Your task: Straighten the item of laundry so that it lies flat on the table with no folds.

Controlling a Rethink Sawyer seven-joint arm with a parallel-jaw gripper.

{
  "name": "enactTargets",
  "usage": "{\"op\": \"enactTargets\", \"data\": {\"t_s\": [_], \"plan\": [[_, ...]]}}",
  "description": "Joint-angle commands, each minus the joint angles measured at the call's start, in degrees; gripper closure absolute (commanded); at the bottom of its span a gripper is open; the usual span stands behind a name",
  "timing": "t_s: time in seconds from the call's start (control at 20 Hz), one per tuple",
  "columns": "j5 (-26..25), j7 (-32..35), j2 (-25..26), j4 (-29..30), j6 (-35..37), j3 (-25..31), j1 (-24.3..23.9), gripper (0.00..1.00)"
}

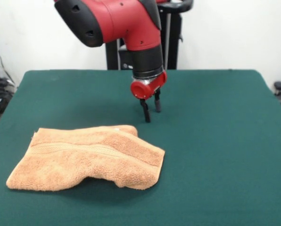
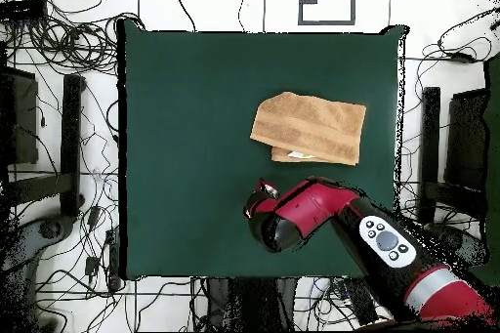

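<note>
The towel lies folded over itself on the table, on the camera's side of the gripper in the front view — the gripper hovers near the towel's far edge with its jaws parted and holding nothing. To do the unfolding well, it probably should come down on the top layer's free edge only — pinching just that layer, then drawing it outward low over the felt so the layer underneath stays put.
</note>
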Motion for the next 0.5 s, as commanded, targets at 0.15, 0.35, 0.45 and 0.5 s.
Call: {"op": "enactTargets", "data": {"t_s": [0.15,0.35,0.45,0.5], "plan": [[-0.90,-16.50,5.27,-8.57,6.98,5.03,0.91,0.00],[-1.02,-16.83,5.69,-9.02,7.15,5.17,0.72,0.00],[-0.61,-16.79,5.39,-9.03,7.52,5.39,0.94,0.00],[-0.46,-17.08,5.43,-9.10,7.81,5.45,0.90,0.00]]}}
